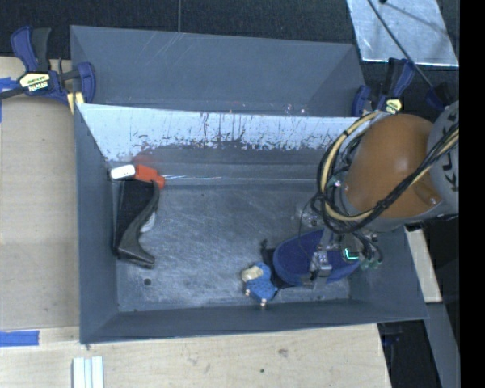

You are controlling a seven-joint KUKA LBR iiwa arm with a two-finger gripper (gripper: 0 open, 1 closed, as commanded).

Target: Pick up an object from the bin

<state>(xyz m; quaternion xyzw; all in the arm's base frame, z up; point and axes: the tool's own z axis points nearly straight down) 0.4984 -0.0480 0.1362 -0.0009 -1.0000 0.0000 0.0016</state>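
1. A dark blue, rounded thing (291,261) lies by the near-right corner of the grey metal bin (226,225), its long axis along the near wall.
2. The gripper (339,257) is at its right end; its width cannot be told.
3. A small tan-and-blue piece (257,281) lies just beside its left end.
4. A black bent piece (133,225), tipped orange and white, lies by the left wall.

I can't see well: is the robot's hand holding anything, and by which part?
Cannot tell. The hand sits right at the dark blue rounded thing, low right in the bin.
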